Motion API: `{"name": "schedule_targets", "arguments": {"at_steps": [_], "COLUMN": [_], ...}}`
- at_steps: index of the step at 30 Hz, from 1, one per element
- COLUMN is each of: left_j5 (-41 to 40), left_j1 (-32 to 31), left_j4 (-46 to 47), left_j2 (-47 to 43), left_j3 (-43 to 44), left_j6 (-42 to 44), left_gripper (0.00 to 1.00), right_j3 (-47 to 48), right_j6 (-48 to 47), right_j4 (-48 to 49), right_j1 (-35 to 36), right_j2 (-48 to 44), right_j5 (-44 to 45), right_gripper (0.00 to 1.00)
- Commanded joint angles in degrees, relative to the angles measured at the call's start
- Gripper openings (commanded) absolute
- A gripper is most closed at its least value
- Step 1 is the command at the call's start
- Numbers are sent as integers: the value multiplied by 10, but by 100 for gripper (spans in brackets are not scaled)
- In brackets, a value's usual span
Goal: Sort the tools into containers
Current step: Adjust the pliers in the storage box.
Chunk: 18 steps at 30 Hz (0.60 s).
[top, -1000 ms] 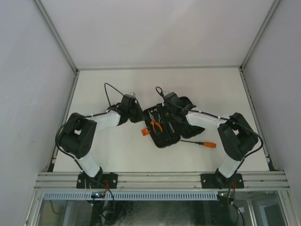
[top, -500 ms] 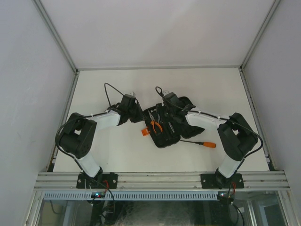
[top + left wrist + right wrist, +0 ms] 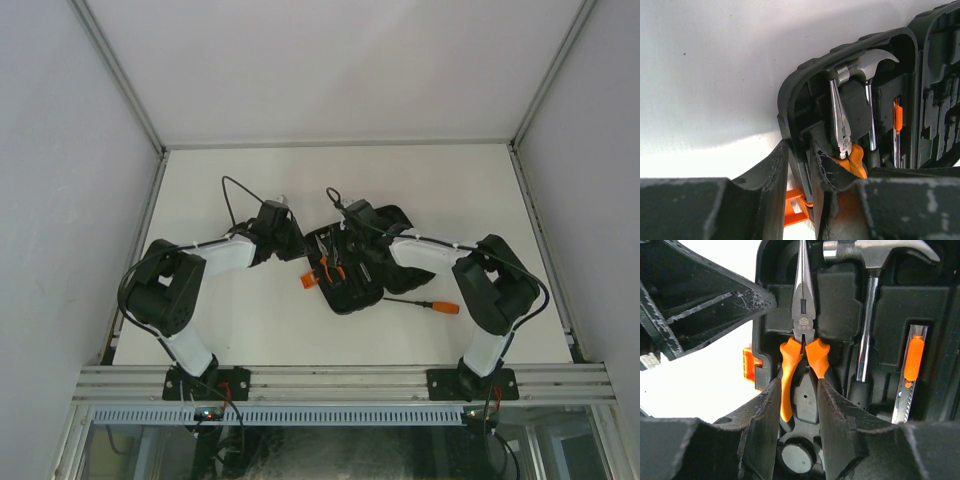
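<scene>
A white table [image 3: 250, 330] floors a pale-walled enclosure, with the two arms bolted at its near edge. Nearest the bases, an orange-handled screwdriver [image 3: 425, 303] lies loose on the table, just beside the near right corner of the open black case [image 3: 345, 300]. By my reading it is the one tool not yet stowed. Past it, both arms reach inward and meet at the case. The left gripper [image 3: 799, 145] is clamped across the case's left wall near the orange latch [image 3: 795, 210], one finger outside and one inside. This is most likely to keep the light shell from sliding while the other arm works. The right gripper [image 3: 799, 385] hangs over the pliers [image 3: 801, 325], its fingers straddling the orange handles; whether they pinch them or merely bracket them I cannot tell. The pliers lie nose-away in their moulded slot, apparently being seated. Beside them rests the hammer [image 3: 867, 325], then a slim orange-slider tool [image 3: 912, 360], and furthest the opened lid [image 3: 940, 90]
</scene>
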Motion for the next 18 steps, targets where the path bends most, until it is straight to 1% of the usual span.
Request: {"name": "schedule_targets", "arguments": {"at_steps": [1,9,18], "left_j5": [2,2,3], "left_j1": [1,1,2], "left_j4": [0,0,-2], "left_j2": [10,11,8], "left_j3": [-2,-2,-4], "left_j6": [1,1,1], "left_gripper": [27,26,26], "right_j3": [20,28,46], "right_j6": [3,-2,19], "right_j4": [26,27,6], "right_j1": [5,7,7], "right_j2": [10,21,39], "right_j5": [-25,-41,-7], "right_gripper": [34,33,31]}}
